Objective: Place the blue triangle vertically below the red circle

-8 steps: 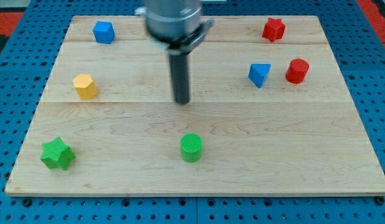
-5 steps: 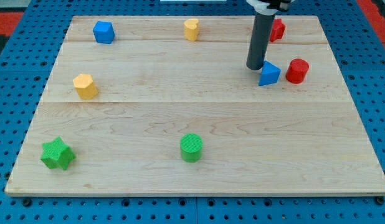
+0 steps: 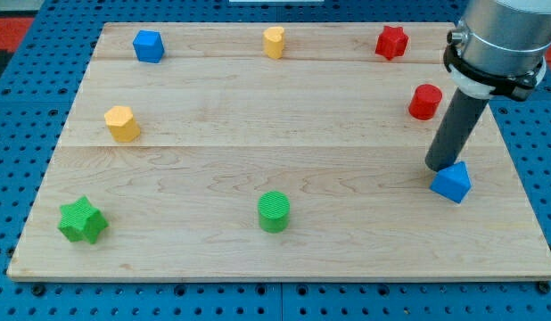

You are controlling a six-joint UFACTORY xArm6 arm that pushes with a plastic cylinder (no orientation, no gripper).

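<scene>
The blue triangle [image 3: 451, 183] lies on the wooden board near the view's right edge, below and a little right of the red circle [image 3: 425, 102]. My tip [image 3: 439, 167] stands right at the triangle's upper left side, touching it. The rod rises from there toward the view's upper right and passes just right of the red circle without covering it.
A red star [image 3: 391, 42], a yellow heart-like block [image 3: 274, 42] and a blue cube [image 3: 148, 45] sit along the top. A yellow hexagon [image 3: 122, 123] is at the left, a green star [image 3: 83, 220] at the bottom left, a green cylinder [image 3: 274, 211] at the bottom middle.
My tip swung from the board's middle to the blue triangle and pushed it down and to the right, from left of the red circle to below it.
</scene>
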